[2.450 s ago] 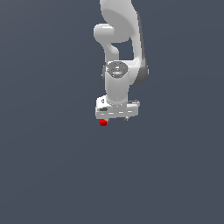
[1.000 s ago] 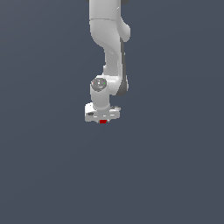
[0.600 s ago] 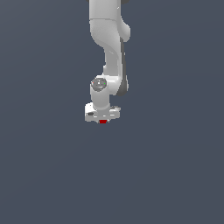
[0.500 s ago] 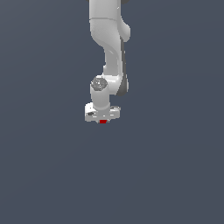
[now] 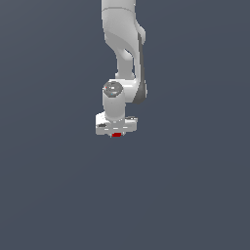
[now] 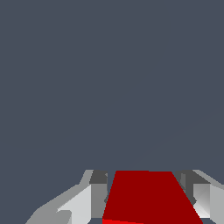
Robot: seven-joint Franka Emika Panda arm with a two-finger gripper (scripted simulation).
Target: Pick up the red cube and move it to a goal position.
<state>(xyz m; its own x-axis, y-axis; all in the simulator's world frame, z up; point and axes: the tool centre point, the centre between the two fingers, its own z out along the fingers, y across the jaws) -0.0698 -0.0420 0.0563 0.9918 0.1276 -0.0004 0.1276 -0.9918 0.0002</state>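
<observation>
Landmark: gripper [image 5: 116, 133], white, at the end of the arm [image 5: 123, 58], which comes down from the top of the exterior view.
Red cube [image 5: 116, 135]: directly under the gripper body, seated betw. the fingers; only a small red sliver shows below the white hand in the exterior view.
Wrist view: red cube [image 6: 148, 197] nearly fills the gap betw. the two fingers [image 6: 83, 203], one flanking each side, both close against its side faces; thin gap visible at its far left edge.
Gripper state: clenched on the red cube, jaws closed as far as the cube allows.
Key relation: cube sits centred betw. the fingertips, i.e. no offset from the gripper to either side; cube travels w/ the hand.
Long axis: n/a, cube looks equal on all sides; its faces look square to the fingers, not twisted.
Support: no table edge or shadow to read under the gripper; can't tell if the cube is off a surface, backgrd is flat grey.
Goal position: no marker visible in either view, so direction from gripper to goal can't be told.
Step (judgement): carry phase, grasp done, transport to goal left.
Risk (judgement): slip if the squeeze is light, since the cube is small vs. the gripper; grip looks centred, so prob. low.
</observation>
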